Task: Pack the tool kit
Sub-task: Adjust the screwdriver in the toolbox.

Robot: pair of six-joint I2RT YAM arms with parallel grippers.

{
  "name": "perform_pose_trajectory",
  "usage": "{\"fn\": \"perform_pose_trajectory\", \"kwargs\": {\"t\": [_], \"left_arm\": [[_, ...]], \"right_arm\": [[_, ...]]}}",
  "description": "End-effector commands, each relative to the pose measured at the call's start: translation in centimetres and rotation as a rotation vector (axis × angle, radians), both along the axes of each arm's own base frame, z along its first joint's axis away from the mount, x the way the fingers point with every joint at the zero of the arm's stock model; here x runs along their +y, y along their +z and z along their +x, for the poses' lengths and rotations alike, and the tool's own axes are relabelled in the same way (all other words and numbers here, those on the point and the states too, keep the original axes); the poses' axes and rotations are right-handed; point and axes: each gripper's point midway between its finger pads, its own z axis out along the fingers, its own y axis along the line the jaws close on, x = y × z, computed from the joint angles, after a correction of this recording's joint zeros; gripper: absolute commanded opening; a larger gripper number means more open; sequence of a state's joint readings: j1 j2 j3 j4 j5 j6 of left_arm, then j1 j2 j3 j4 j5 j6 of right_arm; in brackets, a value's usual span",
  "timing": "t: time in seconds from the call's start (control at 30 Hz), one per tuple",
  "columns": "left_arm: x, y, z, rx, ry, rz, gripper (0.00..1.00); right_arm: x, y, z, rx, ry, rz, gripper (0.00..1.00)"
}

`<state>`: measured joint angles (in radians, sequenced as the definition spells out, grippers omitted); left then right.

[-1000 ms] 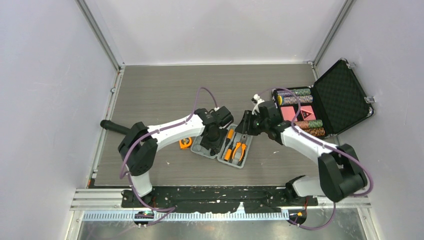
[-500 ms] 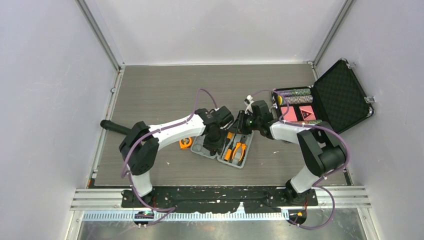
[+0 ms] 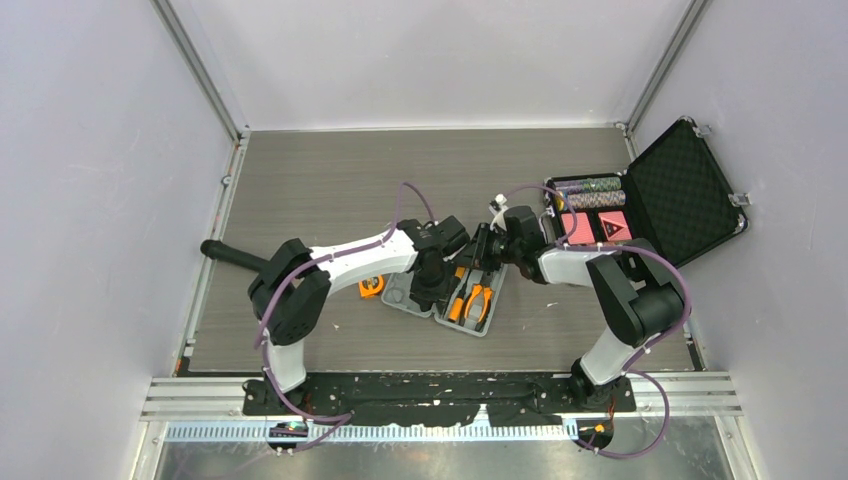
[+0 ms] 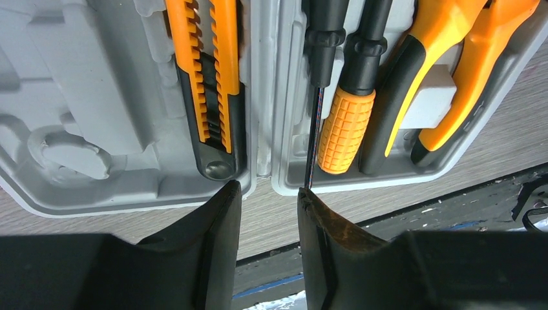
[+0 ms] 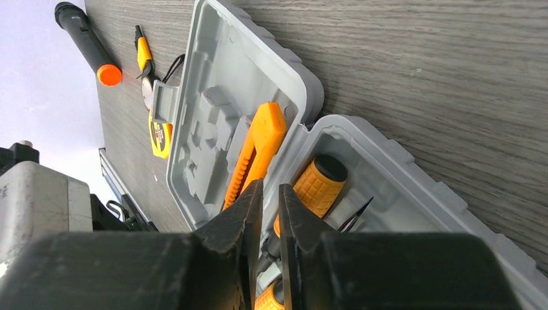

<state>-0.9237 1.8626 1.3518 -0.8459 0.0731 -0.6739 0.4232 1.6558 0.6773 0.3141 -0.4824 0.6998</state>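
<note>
The grey tool kit case (image 3: 400, 298) lies open mid-table. In the left wrist view its left half (image 4: 97, 97) holds an orange-and-black utility knife (image 4: 210, 84). The right half holds two screwdrivers (image 4: 346, 126) and orange pliers (image 4: 446, 71). My left gripper (image 4: 266, 192) stands open at the case's near rim by the hinge, with nothing between its fingers. My right gripper (image 5: 269, 187) hovers over the case's far end above a screwdriver (image 5: 320, 184). Only a narrow slit shows between its jaws, and whether they pinch anything is hidden. A tape measure (image 3: 371, 286) lies left of the case.
A larger black foam-lined case (image 3: 680, 190) with poker chips stands open at the right. A black torch with an orange end (image 5: 87, 42) and a small orange-handled tool (image 5: 143, 51) lie on the table left of the kit. The table's near edge runs just below the left fingers.
The right arm has shifted a little left and down at the grey case, and its jaws have narrowed. The left jaws have closed a little over the case.
</note>
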Motion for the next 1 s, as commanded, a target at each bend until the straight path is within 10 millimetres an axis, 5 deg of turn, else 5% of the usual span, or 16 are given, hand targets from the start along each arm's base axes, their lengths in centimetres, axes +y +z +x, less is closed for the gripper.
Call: {"fn": "perform_pose_trajectory", "kwargs": {"t": [0.0,0.53,0.97], "left_arm": [[-1.2,0.8,0.3,-0.007,0.02,-0.042,0.39],[-1.2,-0.5,-0.2,0.059,0.024,0.016,0.43],[-1.3,-1.9,-0.1,0.09,0.027,0.063,0.25]], "right_arm": [[0.0,-0.7,-0.8,0.026,0.007,0.007,0.21],[0.0,-0.4,-1.1,0.021,0.002,0.021,0.21],[0.2,3.5,-0.3,-0.108,0.028,0.035,0.21]]}}
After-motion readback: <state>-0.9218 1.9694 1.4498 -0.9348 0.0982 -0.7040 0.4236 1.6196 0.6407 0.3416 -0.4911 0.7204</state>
